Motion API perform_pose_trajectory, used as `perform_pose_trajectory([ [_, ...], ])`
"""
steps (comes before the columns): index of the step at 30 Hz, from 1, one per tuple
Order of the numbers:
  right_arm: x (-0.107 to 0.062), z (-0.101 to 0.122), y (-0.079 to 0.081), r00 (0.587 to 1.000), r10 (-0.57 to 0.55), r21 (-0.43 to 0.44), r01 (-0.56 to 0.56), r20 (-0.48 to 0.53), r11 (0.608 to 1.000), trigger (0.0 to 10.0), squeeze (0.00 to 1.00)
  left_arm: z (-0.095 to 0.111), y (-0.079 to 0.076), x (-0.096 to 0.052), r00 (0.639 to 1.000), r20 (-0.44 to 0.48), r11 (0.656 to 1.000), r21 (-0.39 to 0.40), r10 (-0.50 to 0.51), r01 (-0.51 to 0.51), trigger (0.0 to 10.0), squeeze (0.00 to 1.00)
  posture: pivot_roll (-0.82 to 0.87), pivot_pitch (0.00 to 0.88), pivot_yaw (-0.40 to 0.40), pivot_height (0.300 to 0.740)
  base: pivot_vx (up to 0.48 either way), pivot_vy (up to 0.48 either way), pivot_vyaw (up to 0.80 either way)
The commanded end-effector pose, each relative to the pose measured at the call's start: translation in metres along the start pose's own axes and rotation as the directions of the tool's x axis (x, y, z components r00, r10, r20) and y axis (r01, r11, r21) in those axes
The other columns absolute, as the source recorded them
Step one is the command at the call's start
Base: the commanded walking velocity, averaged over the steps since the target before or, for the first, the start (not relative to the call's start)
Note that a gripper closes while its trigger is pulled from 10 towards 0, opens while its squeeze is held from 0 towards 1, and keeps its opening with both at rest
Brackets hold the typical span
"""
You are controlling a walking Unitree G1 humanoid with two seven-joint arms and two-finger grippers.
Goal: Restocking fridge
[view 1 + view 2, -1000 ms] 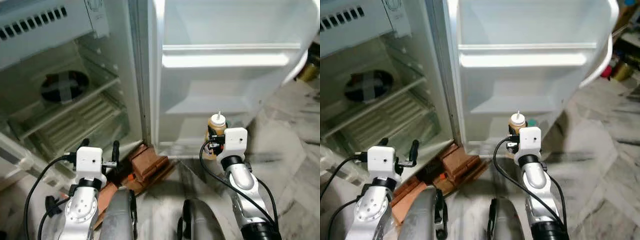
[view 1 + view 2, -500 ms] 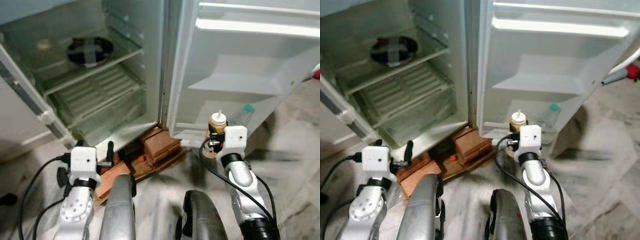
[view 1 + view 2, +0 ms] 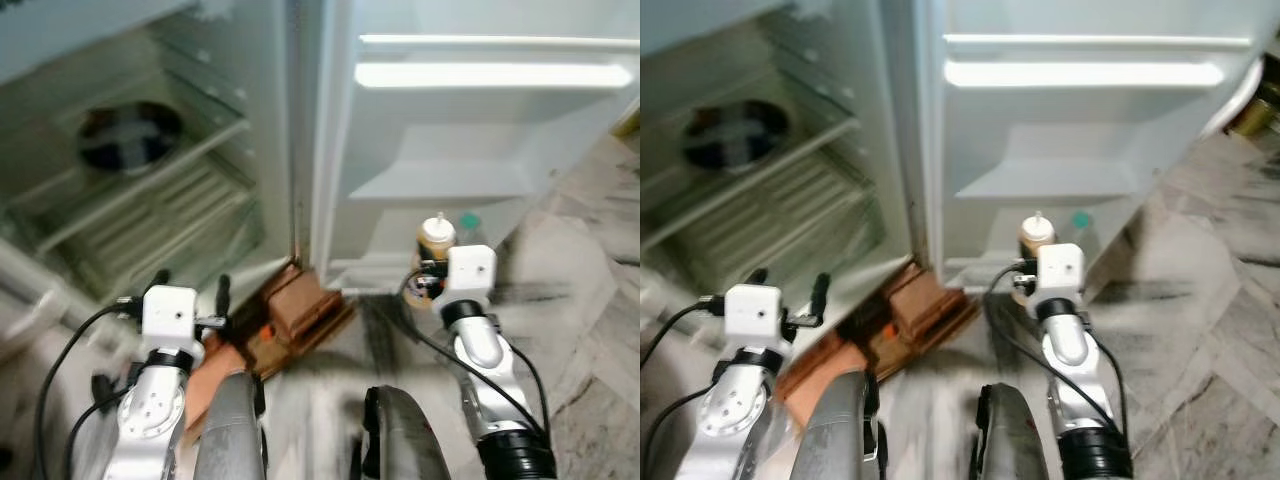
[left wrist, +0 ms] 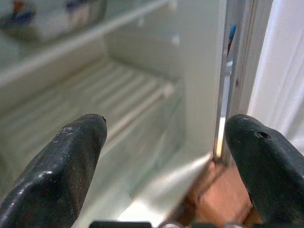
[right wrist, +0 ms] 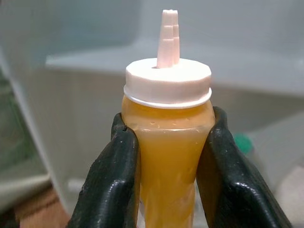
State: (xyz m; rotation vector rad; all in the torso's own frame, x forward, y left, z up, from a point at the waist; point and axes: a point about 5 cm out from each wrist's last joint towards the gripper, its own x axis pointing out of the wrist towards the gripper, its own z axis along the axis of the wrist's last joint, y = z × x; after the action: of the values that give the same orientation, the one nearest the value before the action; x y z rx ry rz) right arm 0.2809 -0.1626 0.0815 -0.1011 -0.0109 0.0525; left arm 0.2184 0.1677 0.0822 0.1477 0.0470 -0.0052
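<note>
A squeeze bottle [image 5: 167,142] of yellow sauce with a white nozzle cap stands upright between the two black fingers of my right gripper [image 3: 436,262], which is shut on it. The bottle [image 3: 437,236] is held low in front of the open fridge door [image 3: 480,150], just before its bottom shelf. My left gripper [image 3: 190,292] is open and holds nothing. It points at the lower part of the fridge compartment [image 4: 114,104], with ribbed drawers beyond its fingers [image 4: 66,156].
A dark round bowl [image 3: 130,135] sits on a shelf inside the fridge. Red-brown bricks [image 3: 300,305] lie on the floor under the fridge's front corner. A teal-capped item [image 3: 468,222] rests in the door's bottom shelf. Marble floor [image 3: 580,300] spreads to the right.
The camera view has shifted and tilted, showing more of the door's upper shelf. Both arms keep their places and the right gripper still holds the bottle.
</note>
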Motion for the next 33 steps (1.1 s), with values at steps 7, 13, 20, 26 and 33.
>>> perform_pose_trajectory([
  [7,-0.0026,-0.0025,-0.0079,1.000,-0.027,-0.017,0.027,-0.009,0.999,10.0,0.00,-0.0024,-0.0081,-0.0026,1.000,-0.017,1.000,-0.019,-0.003,0.002,10.0,0.00,0.10,0.166,-0.013,0.636,0.220,-0.117,0.00],
  [13,-0.0023,-0.0028,-0.0060,1.000,-0.024,-0.018,0.024,-0.007,1.000,10.0,0.00,-0.0024,-0.0069,-0.0031,1.000,-0.019,1.000,-0.019,0.001,-0.001,10.0,0.00,0.10,0.168,-0.009,0.636,0.000,0.000,0.00],
  [20,-0.0022,-0.0035,-0.0051,1.000,-0.023,-0.016,0.023,-0.008,1.000,10.0,0.00,-0.0016,-0.0079,-0.0024,1.000,-0.013,1.000,-0.008,-0.004,0.004,10.0,0.00,0.10,0.169,-0.009,0.636,0.000,-0.064,0.00],
  [26,-0.0014,-0.0039,-0.0050,1.000,-0.016,-0.016,0.016,-0.009,1.000,10.0,0.00,-0.0017,-0.0075,-0.0019,1.000,-0.012,1.000,-0.012,0.012,-0.012,10.0,0.00,0.10,0.169,-0.013,0.636,0.000,-0.319,0.00],
  [33,0.0001,-0.0049,-0.0029,1.000,0.007,-0.009,-0.007,-0.016,1.000,10.0,0.00,-0.0018,-0.0064,-0.0018,1.000,-0.014,0.999,-0.024,0.027,-0.027,10.0,0.00,0.10,0.168,-0.017,0.636,0.000,0.000,0.00],
])
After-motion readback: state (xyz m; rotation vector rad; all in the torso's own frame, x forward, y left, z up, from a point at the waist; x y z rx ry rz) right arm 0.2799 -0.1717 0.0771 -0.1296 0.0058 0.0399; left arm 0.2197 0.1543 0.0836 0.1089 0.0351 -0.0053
